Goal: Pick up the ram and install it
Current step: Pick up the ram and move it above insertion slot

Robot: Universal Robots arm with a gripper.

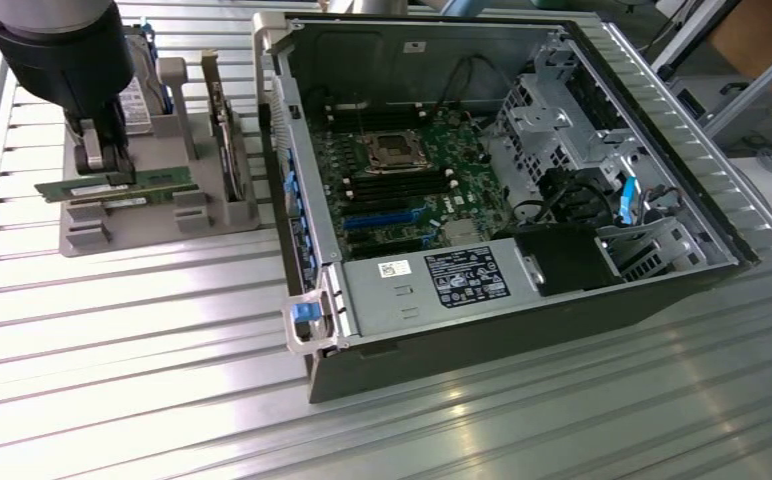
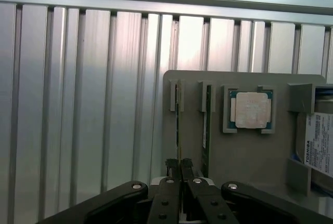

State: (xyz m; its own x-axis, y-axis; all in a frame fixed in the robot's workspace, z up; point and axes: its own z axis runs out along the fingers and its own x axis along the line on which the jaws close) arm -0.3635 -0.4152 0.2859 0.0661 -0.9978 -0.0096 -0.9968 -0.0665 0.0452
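Gripper [image 2: 179,171] was closed on the ram [image 2: 178,130], pads pinching its two flat faces with the stick seen edge-on between them. In the exterior view the ram was at the grey holder [image 2: 250,156], on the exterior view's left and well apart from the open PC case [image 1: 493,350]. I couldn't tell whether it had left its slot.

Handling, my read:
- Light, thin and stiff along its length. It wouldn't sag, but it would crack or flex if twisted.
- Fragile bits are the chips on the faces and the contact edge, so I'd keep the pads off both.
- The faces are smooth, so a narrow pinch could let it pivot.
- The best hold is across the flat faces near the top edge, around mid-length. In the exterior view the grip looked about mid-length, so I'd expect little tilt risk.

Counts:
- ram sticks: two as far as I could see, the one in the jaws and the second stick [image 2: 206,125] in the neighbouring slot
- processor chip [image 2: 251,109]: one, in its pocket on the holder
- hard drive [image 2: 318,141]: one, at the holder's edge
- holder: one
- PC case: one, with the motherboard [image 1: 400,200] exposed
- gripper: one
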